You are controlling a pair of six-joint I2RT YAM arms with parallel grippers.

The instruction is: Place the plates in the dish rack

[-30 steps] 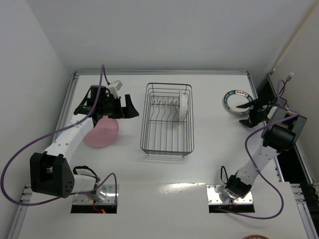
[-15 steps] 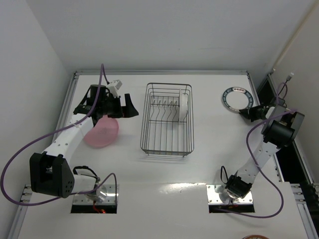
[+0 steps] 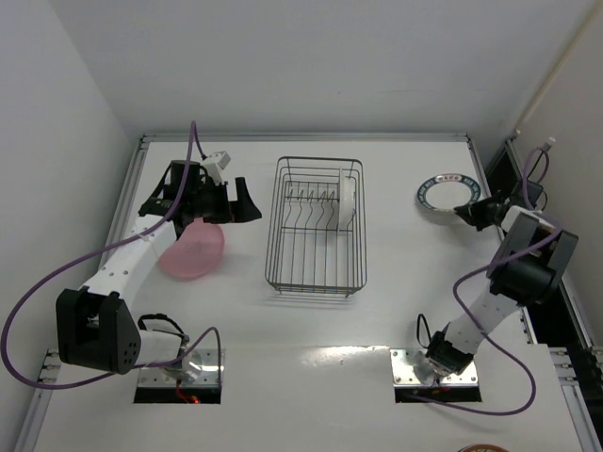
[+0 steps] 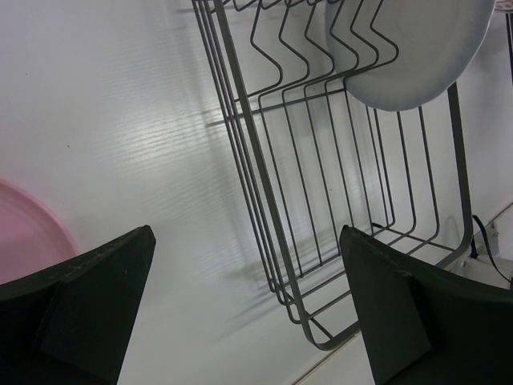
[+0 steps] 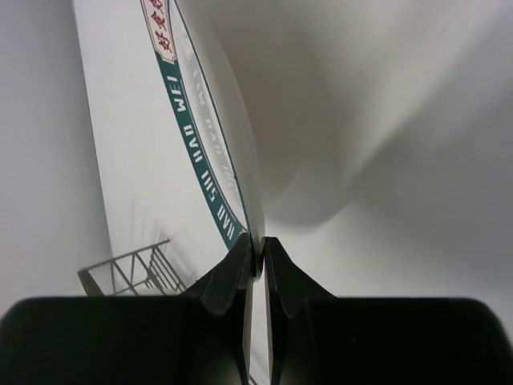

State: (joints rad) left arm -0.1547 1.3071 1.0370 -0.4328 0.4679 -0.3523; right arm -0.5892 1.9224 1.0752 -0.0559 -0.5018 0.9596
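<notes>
Fingers of the right gripper [image 5: 258, 258] pinch shut on the rim of the patterned plate [image 5: 204, 172], which is tilted. The dish rack [image 3: 316, 226] lies at nine o'clock from them, its long axis running near to far, with a white plate [image 3: 347, 202] standing at its far right. Beyond it, the left gripper [image 4: 240, 321] gapes wide just beside the pink plate [image 3: 193, 252].

Your left arm [image 3: 127, 264] and right arm [image 3: 480, 311] share white links and black joints. A purple cable [image 3: 195, 143] loops along each. The fingers [image 4: 88, 313] are matte black and the base plates [image 3: 212, 358] are metal.
</notes>
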